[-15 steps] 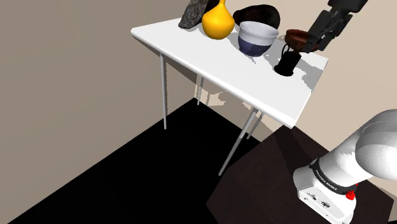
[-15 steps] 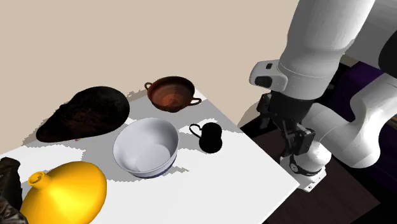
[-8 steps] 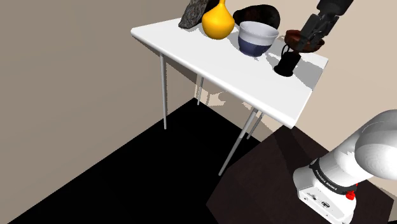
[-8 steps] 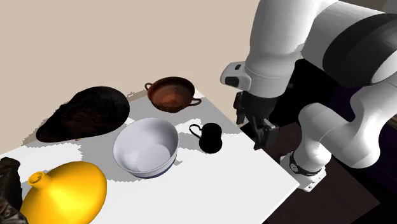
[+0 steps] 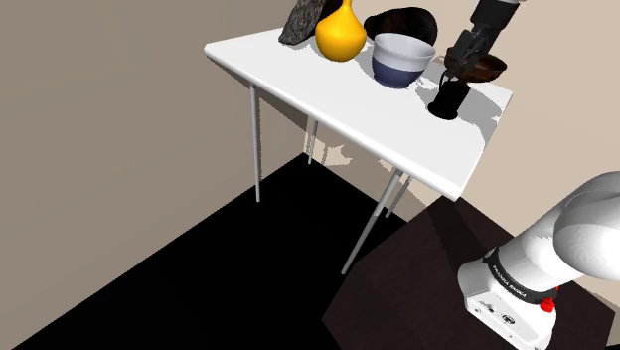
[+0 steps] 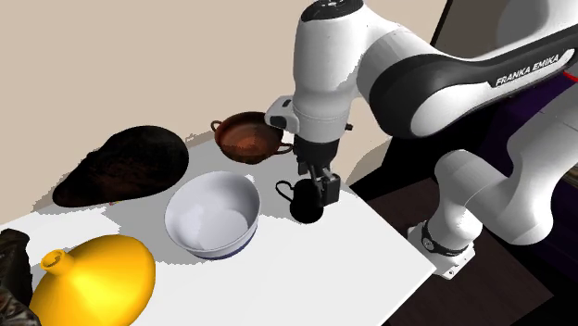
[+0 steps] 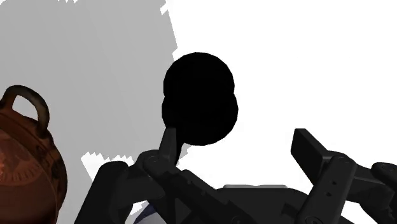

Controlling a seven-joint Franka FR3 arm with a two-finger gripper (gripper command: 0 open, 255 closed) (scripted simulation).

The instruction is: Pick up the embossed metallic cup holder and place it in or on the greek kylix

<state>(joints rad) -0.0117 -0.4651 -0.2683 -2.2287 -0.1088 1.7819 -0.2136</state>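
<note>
The cup holder (image 6: 307, 202) is drawn plain black, a small cup shape with a side handle, standing upright on the white table (image 6: 306, 269). The kylix (image 6: 248, 135), a reddish-brown bowl with two loop handles, sits just behind it near the wall. My gripper (image 6: 321, 185) hangs open directly over the cup holder, fingers pointing down. In the wrist view the cup holder (image 7: 200, 98) lies just ahead of the open gripper (image 7: 235, 139), nearer one finger (image 7: 169, 139), with the kylix (image 7: 25, 172) off to that side. In the shoulder view the gripper (image 5: 459, 62) is above the cup holder (image 5: 447, 99), in front of the kylix (image 5: 484, 68).
A white bowl with a blue base (image 6: 213, 215) stands close beside the cup holder. A yellow gourd vase (image 6: 93, 278) and a dark lumpy object (image 6: 120, 167) lie farther along the table. The table edge (image 5: 467, 174) and a beige wall are close.
The arm has swung in from beyond the table's edge to above the cup holder and dropped lower. The fingers stay open. Nothing on the table has moved.
</note>
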